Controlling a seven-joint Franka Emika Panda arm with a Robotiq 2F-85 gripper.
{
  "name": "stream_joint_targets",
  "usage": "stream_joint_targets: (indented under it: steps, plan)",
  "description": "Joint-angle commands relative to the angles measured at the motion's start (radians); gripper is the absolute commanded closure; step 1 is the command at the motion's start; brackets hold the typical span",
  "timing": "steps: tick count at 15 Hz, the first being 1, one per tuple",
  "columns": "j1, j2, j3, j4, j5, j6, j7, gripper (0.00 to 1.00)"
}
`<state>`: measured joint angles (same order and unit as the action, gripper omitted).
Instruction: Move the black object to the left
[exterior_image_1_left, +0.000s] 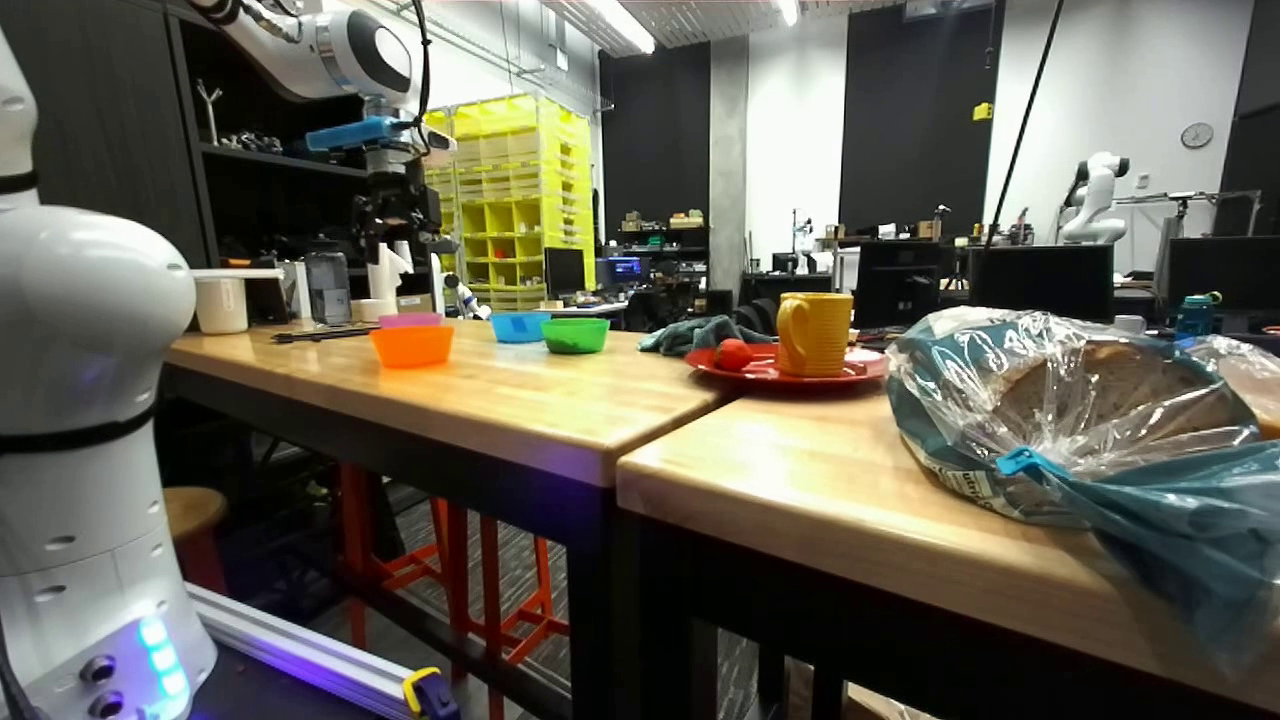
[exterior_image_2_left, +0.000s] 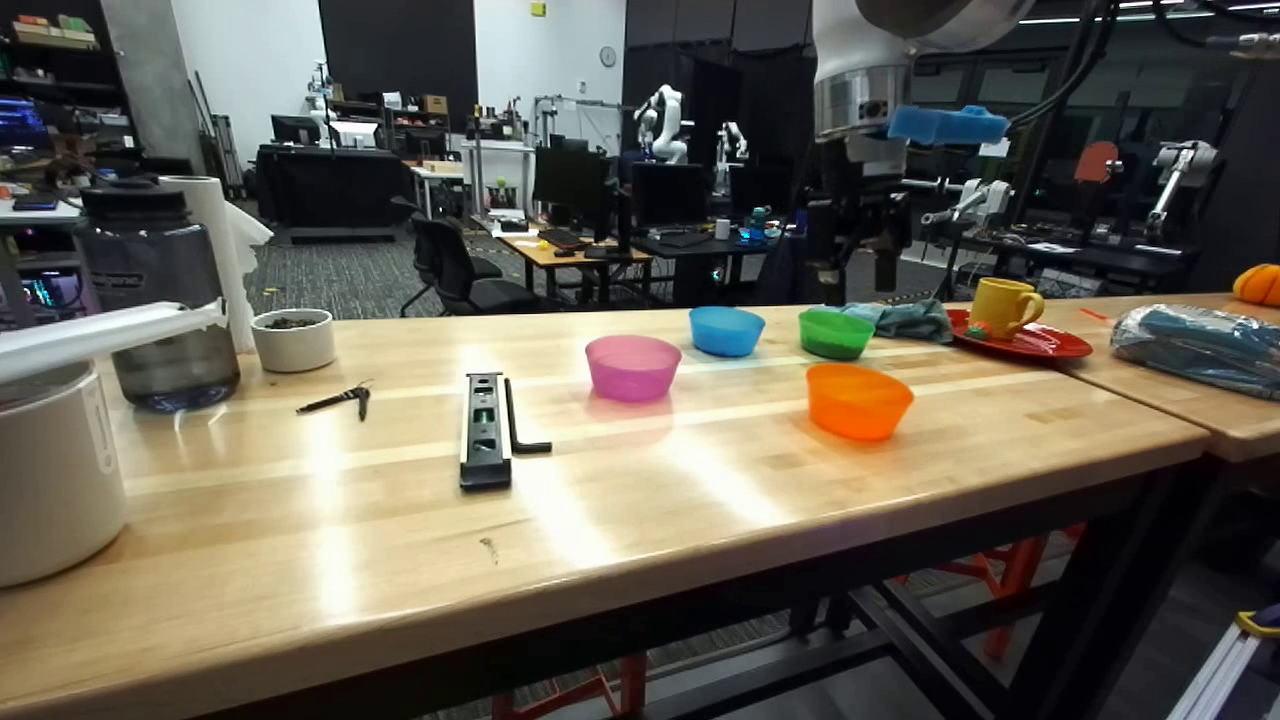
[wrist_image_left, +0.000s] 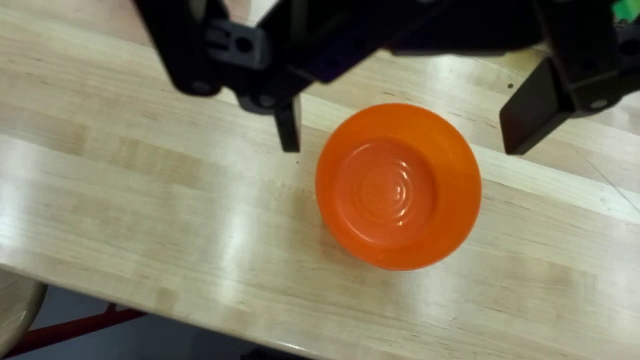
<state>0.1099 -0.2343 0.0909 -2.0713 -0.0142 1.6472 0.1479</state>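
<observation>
A black level-like bar (exterior_image_2_left: 485, 440) lies flat on the wooden table in an exterior view, with a black hex key (exterior_image_2_left: 514, 425) close along its right side. A smaller black tool (exterior_image_2_left: 340, 399) lies further left. Which of these is the black object, I cannot tell. Low dark shapes (exterior_image_1_left: 325, 333) on the table also show in an exterior view. My gripper (wrist_image_left: 404, 145) is open and empty, with its jaws wide apart. It hangs above the orange bowl (wrist_image_left: 400, 187), well above the table, and shows in both exterior views (exterior_image_1_left: 405, 240) (exterior_image_2_left: 860, 272). The black things are outside the wrist view.
A pink bowl (exterior_image_2_left: 633, 368), a blue bowl (exterior_image_2_left: 727, 331) and a green bowl (exterior_image_2_left: 835, 333) stand near the orange one. A red plate (exterior_image_2_left: 1040, 340) with a yellow mug (exterior_image_2_left: 1003, 308) is beyond. A water bottle (exterior_image_2_left: 165, 300) and white containers (exterior_image_2_left: 50, 480) stand at the far end.
</observation>
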Motion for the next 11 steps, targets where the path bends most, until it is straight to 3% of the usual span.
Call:
stream_joint_targets:
  steps: [1,8,9,11]
  plan:
    - [-0.030,-0.110,-0.027,-0.100,0.018,0.037,-0.043,0.00]
    - [-0.061,-0.298,-0.070,-0.238,0.009,0.039,-0.088,0.00]
    - [-0.059,-0.212,-0.055,-0.170,0.005,0.020,-0.065,0.00]
    - [-0.061,-0.233,-0.056,-0.182,0.005,0.020,-0.067,0.00]
